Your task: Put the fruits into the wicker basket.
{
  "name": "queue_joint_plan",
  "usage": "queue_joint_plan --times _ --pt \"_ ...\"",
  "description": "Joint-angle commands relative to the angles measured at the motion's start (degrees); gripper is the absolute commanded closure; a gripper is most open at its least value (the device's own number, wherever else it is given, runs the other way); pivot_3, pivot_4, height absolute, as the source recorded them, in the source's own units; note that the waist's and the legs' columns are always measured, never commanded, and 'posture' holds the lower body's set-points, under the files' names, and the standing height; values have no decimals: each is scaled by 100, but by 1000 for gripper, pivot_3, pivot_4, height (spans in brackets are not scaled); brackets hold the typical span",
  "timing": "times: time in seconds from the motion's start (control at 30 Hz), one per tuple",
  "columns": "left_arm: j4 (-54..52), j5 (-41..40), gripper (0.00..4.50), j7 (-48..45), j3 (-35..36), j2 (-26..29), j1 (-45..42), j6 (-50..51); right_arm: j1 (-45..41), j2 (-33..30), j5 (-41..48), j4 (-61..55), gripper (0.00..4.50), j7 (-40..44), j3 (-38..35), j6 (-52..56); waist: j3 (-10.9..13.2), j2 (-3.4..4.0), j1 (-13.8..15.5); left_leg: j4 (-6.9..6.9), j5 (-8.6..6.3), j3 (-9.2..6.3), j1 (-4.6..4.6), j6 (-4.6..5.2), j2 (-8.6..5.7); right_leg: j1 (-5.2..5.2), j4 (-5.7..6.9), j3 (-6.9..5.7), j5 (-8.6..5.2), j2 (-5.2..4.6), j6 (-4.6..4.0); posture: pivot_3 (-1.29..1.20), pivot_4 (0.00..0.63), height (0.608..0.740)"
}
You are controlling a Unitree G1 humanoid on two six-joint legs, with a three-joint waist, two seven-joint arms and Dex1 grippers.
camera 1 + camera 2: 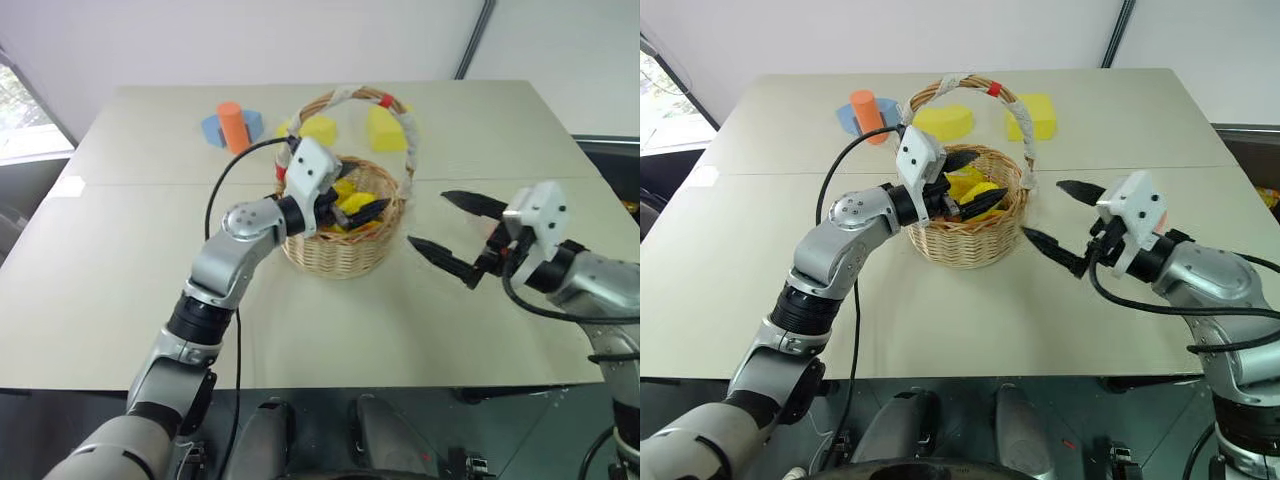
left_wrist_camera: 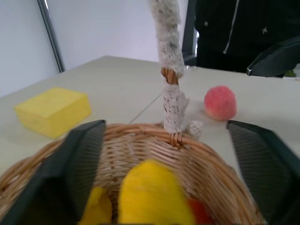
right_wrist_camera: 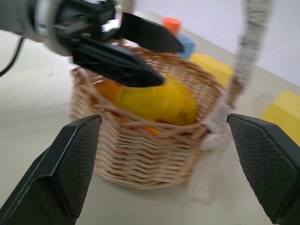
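The wicker basket [image 1: 340, 250] stands mid-table, its taped handle [image 1: 350, 95] arching over it. My left gripper [image 1: 978, 182] hovers over the basket's mouth, open, with nothing gripped between its fingers [image 3: 117, 61]. Below them a yellow lemon-like fruit [image 3: 159, 101] lies inside the basket, next to something orange-red. A pink peach-like fruit [image 2: 220, 102] sits on the table to the right of the basket. My right gripper [image 1: 430, 218] is open just right of the basket, pointing at it and apart from it.
Two pale yellow foam blocks [image 1: 318, 128] [image 1: 385, 128] lie behind the basket. An orange cylinder in front of a blue block [image 1: 233, 125] stands at the back left. A person in dark clothing [image 2: 234, 33] is beyond the table's edge.
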Motion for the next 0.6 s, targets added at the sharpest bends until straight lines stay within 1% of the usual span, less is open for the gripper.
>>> queue_joint_plan --times 0.03,0.17,0.23,0.37,0.6 --pt "-426 -416 24 -185 522 68 41 -27 18 223 93 132 0 -536 -556 121 0 0 -10 0 0 0 0 0 0 0 0 1 0 0 0 0 150 740" --pt "-897 -1226 24 -603 941 226 336 365 -101 343 -280 893 0 -1130 -748 227 -1 2 -9 1 1 0 1 -2 1 0 1 2 0 0 0 0 150 740" --pt "-1247 -1517 24 -976 962 457 599 505 -276 490 -476 1533 0 -1519 -832 208 -1 3 -16 0 2 2 1 -3 1 0 1 4 0 -1 0 0 150 740" --pt "-1534 -1562 24 -1077 804 700 881 737 -471 559 -983 2393 0 -1773 -602 -12 -1 4 -9 0 2 4 1 -4 -1 0 2 7 0 -2 0 0 150 740" --pt "-1728 -1404 24 -956 551 666 1037 727 -1037 666 -1482 3788 0 -2148 -597 -439 -1 6 -19 0 2 7 2 -3 -2 0 3 7 0 3 0 0 150 740"
